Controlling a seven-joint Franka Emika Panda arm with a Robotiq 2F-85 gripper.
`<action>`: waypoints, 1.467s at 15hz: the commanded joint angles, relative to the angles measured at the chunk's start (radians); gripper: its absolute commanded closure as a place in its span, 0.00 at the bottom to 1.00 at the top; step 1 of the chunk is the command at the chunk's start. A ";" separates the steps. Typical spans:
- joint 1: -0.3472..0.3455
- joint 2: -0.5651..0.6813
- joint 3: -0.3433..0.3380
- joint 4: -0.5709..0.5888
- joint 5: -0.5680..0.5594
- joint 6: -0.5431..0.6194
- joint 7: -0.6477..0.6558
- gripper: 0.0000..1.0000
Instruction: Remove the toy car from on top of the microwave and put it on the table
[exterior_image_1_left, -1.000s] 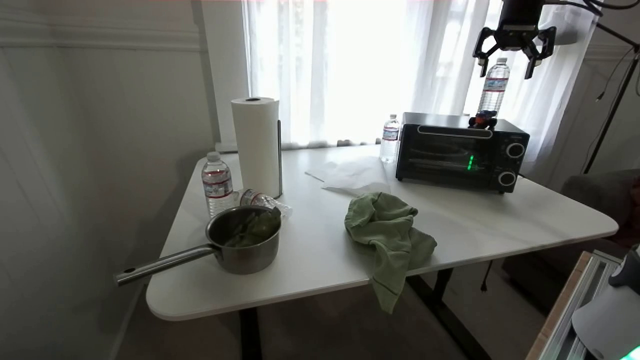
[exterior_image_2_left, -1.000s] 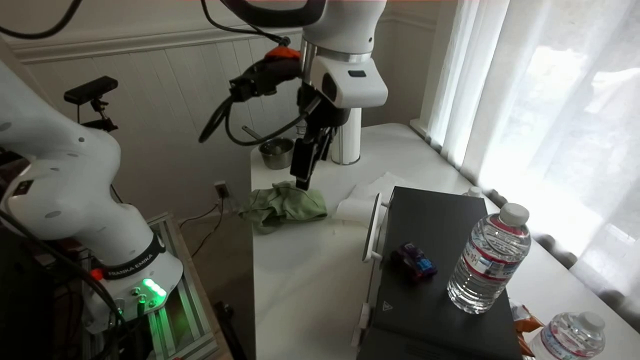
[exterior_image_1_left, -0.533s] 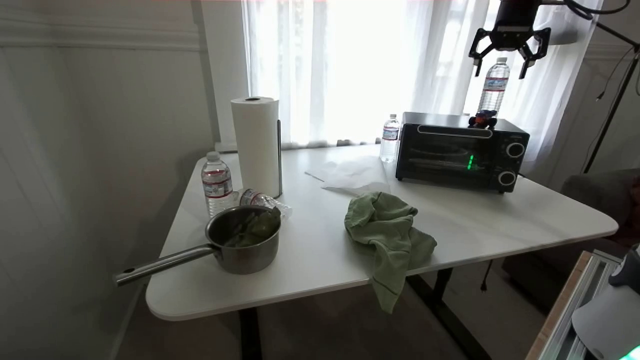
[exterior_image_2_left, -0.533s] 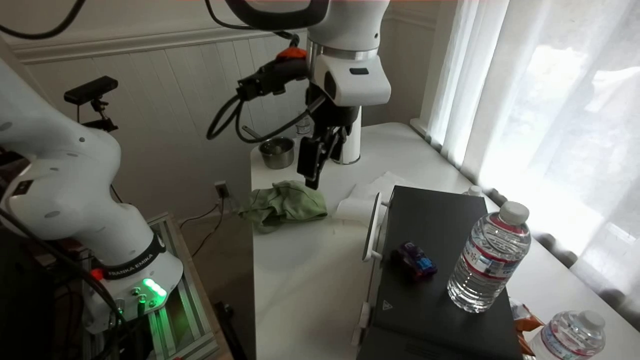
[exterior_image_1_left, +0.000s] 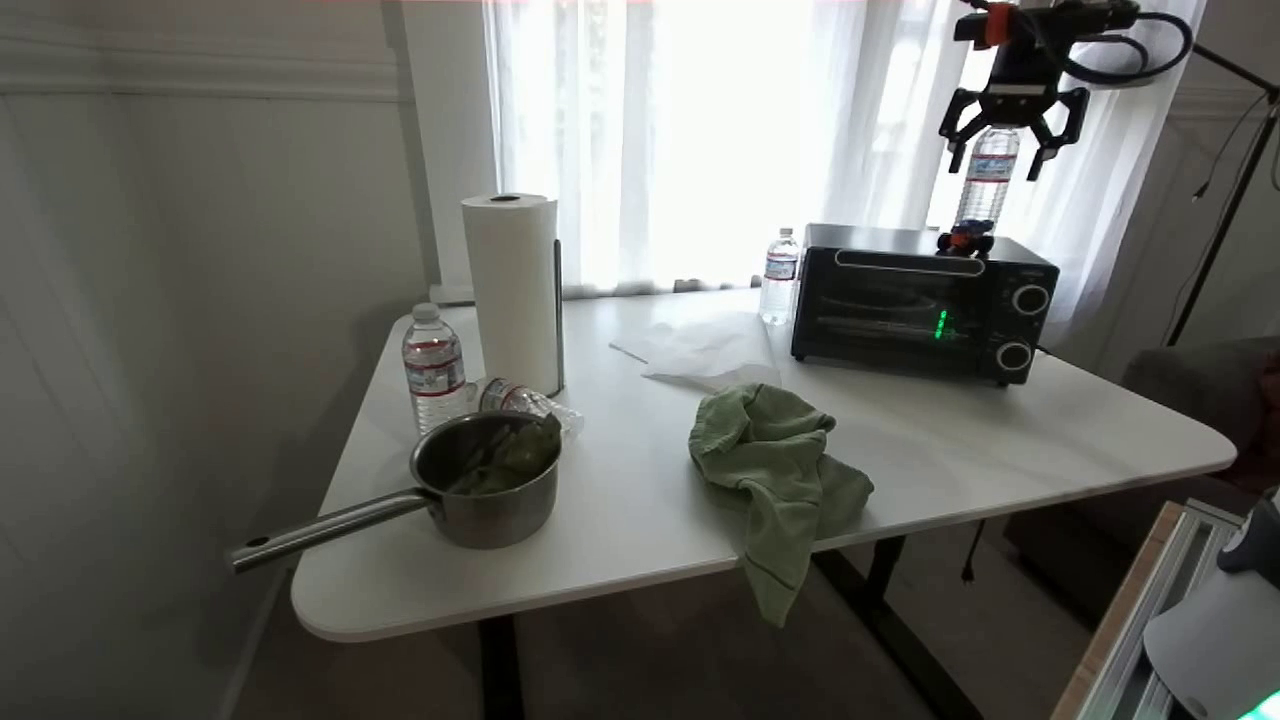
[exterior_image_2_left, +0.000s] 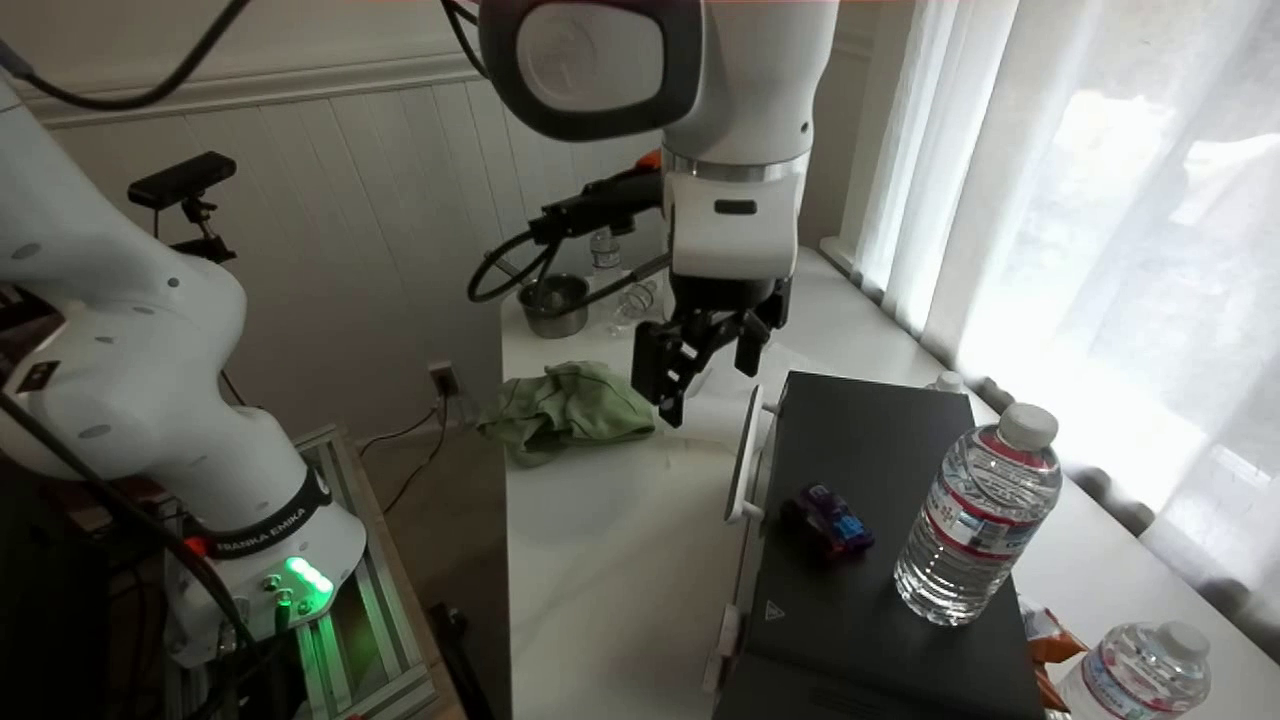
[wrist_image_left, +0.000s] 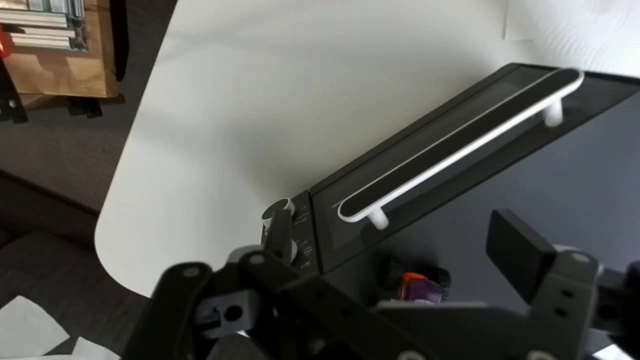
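Foremost in the wrist view, the jaws stand wide apart; past them the car (wrist_image_left: 421, 290), partly hidden, shows orange and purple atop the microwave (wrist_image_left: 460, 225), its dark edges unclear; lower lies the surface (wrist_image_left: 210, 165), cut off.

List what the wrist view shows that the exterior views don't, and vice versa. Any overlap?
Only the wrist view: pale pieces past a rounded corner of the table; can't tell what they are.

Only the exterior views: saucepan, green cloth, paper towel roll and several water bottles, one standing on the microwave.

Shared: table, microwave, open gripper, and toy car on the microwave, partly hidden by the gripper in the wrist view.
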 joint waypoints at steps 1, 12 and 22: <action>-0.010 0.058 -0.013 0.026 -0.003 0.064 0.115 0.00; -0.001 0.217 -0.058 0.114 0.013 0.187 0.186 0.00; 0.010 0.299 -0.068 0.158 0.007 0.239 0.203 0.40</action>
